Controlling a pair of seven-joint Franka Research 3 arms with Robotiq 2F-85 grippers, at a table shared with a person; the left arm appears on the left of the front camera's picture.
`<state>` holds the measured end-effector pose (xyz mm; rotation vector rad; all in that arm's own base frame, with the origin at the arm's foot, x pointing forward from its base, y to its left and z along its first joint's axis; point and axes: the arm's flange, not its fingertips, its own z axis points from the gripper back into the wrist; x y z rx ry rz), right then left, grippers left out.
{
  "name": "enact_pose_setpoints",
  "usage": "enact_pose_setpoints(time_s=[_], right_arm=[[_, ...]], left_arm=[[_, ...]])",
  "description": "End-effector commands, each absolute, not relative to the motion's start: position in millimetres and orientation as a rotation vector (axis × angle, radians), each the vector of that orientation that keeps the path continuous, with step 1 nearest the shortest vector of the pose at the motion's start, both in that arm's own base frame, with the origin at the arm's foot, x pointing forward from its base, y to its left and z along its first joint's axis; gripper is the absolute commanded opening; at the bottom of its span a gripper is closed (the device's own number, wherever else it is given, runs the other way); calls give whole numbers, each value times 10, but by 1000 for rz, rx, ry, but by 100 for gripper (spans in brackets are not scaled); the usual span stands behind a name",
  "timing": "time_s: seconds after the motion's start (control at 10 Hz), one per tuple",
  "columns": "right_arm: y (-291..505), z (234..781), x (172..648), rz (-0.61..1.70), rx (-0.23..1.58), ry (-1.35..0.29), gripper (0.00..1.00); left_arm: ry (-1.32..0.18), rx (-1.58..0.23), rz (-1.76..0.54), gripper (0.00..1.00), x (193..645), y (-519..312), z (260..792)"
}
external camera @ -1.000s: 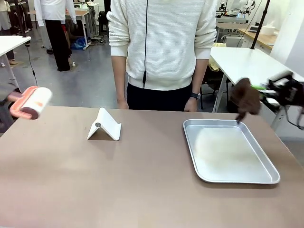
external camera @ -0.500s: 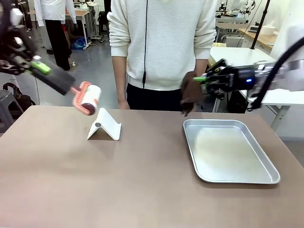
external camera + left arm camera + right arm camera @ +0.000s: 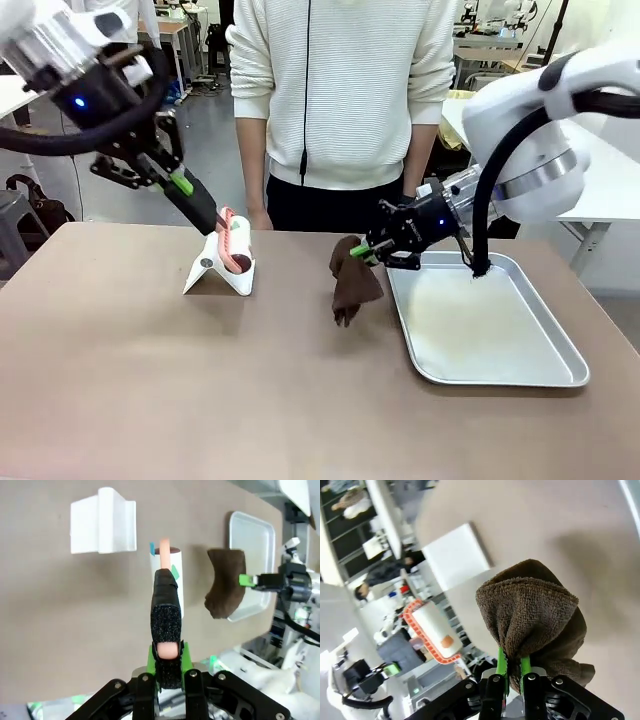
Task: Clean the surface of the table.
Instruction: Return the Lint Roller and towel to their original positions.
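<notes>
The left hand (image 3: 186, 190) angles down over the tabletop (image 3: 250, 380), clamped on a roller (image 3: 233, 247) beside the white stand (image 3: 218, 268). The right hand (image 3: 366, 250) reaches down at a slant, pinching a brown cloth (image 3: 352, 280) hanging beside the tray (image 3: 480, 320).

Even, bright overhead light; the matte worktop (image 3: 200, 380) shows no glare, only soft shadows under the cloth (image 3: 352, 280) and white stand (image 3: 222, 268). The silver tray (image 3: 480, 320) carries a pale sheen. Front view sharp; wrist views bend at the edges, backgrounds blurred.
</notes>
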<state>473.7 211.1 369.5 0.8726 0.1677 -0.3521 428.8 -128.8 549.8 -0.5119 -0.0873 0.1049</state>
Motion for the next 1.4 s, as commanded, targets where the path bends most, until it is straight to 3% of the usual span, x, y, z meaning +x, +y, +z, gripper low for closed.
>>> enact_pose_setpoints(time_s=[0.0,0.4,0.9,1.3], right_arm=[[2104,3735,4770,-362,784,203,11],[2036,3637,4880,-377,760,200,11],[2002,3572,4763,-367,756,199,11],[2447,3477,5106,-422,698,225,11]], left_arm=[[-110,-457,144,20,4457,-1439,5338],[-73,-437,121,20,4731,-1516,5240],[-77,-452,115,20,4632,-1521,5106],[-114,-373,128,20,5001,-1676,5067]])
